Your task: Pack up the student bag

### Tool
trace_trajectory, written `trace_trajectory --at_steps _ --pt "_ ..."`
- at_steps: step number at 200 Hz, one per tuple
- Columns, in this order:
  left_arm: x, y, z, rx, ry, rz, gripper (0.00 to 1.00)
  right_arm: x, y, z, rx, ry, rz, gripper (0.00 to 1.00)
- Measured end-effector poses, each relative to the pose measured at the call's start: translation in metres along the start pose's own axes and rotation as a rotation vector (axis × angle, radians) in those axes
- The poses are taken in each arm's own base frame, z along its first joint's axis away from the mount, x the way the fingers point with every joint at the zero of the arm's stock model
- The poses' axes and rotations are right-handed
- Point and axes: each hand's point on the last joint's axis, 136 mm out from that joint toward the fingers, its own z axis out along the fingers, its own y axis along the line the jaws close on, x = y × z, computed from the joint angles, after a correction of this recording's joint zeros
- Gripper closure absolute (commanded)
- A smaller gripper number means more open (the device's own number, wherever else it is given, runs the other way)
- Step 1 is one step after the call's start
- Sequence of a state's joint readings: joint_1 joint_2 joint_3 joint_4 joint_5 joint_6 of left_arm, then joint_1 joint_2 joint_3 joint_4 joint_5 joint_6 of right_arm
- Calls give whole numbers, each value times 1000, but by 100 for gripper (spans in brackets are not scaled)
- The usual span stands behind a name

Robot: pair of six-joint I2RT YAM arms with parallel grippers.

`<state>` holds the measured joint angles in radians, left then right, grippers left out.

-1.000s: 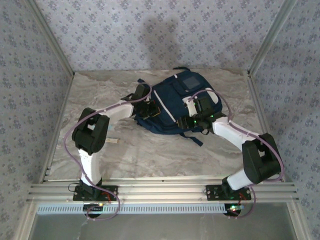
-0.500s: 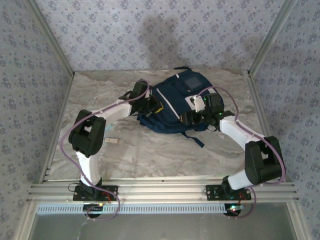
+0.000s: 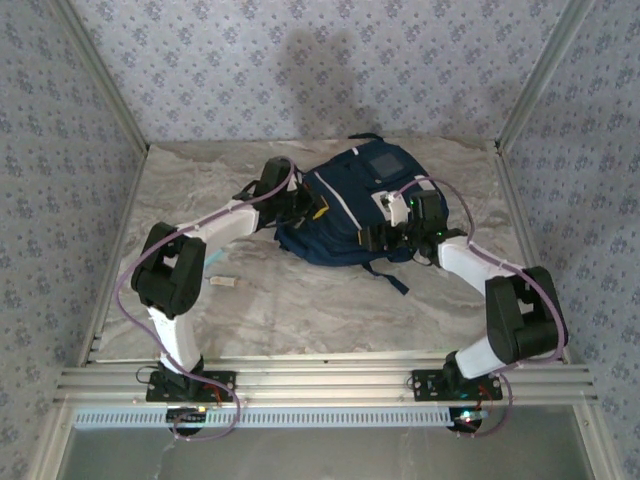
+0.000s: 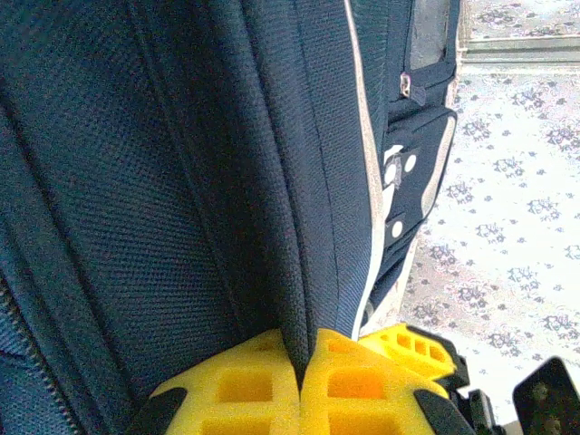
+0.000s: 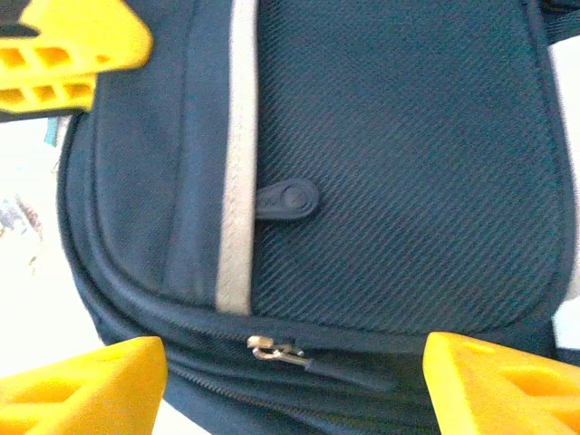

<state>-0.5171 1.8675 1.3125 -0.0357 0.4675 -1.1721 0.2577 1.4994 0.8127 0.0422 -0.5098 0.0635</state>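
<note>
On the tabletop [image 3: 300, 310], the student bag [image 3: 350, 205] lay flat, its left-side seam fold clenched in the left pincer [image 4: 299, 381], the right pincer [image 5: 294, 367] released astride the bag's zip pull [image 5: 267, 349], so zipping looked not yet done.

Robot test booth (wallpapered walls [image 3: 330, 70], aluminium frame [image 3: 320, 381])

Student bag [image 3: 350, 205] on table [image 3: 300, 310] (far centre)
</note>
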Motion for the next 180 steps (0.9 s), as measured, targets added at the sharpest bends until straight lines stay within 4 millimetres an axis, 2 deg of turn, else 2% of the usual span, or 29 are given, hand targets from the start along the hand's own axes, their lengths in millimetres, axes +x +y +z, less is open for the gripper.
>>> trace_trajectory --at_steps 22,51,116,149,180 --pt "0 2 1 7 -3 -6 100 2 -9 7 -2 -6 28 20" --pt "0 4 0 14 -15 -15 100 5 -10 16 -25 -10 64 20" --pt "-1 5 0 28 -27 -33 100 13 -7 14 -11 -49 115 19" --pt "-1 4 0 30 -28 -34 100 14 -3 12 3 -50 133 19" --pt "0 3 1 32 -30 -38 100 19 10 20 -20 -31 138 20"
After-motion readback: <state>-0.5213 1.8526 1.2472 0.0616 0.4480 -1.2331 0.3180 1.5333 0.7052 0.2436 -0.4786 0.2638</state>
